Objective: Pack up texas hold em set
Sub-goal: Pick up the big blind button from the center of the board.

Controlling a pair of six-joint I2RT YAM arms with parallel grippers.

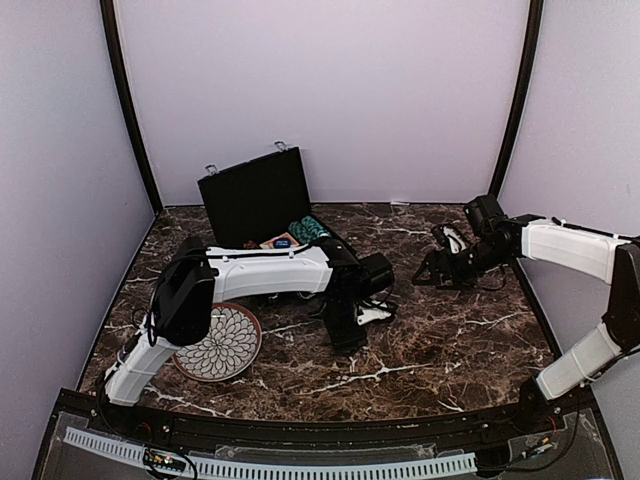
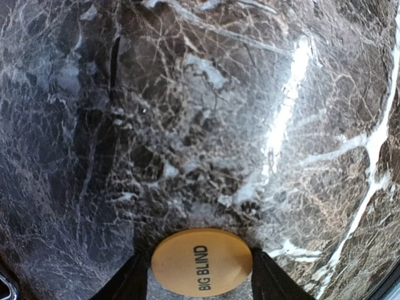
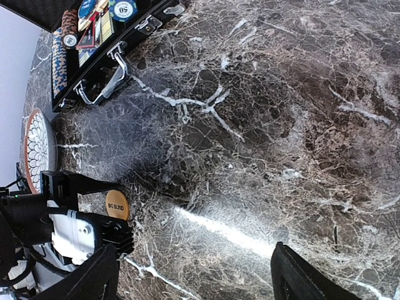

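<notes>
The black briefcase [image 1: 255, 200] stands open at the back left, with striped chips [image 1: 308, 231] and cards inside. It also shows in the right wrist view [image 3: 134, 34], with its silver handle facing the table. My left gripper [image 1: 346, 330] points down at the table's middle. It is closing on a round orange "BIG BLIND" button [image 2: 202, 261], which lies on the marble. The button also shows in the right wrist view [image 3: 116, 205]. My right gripper [image 3: 197, 281] is open and empty, hovering over bare marble at the right [image 1: 432, 272]. No dice are in view.
A round white-patterned plate with a brown rim [image 1: 220, 342] lies at the front left, beside the left arm, and shows in the right wrist view [image 3: 37, 150]. The marble table is walled by pale panels on three sides.
</notes>
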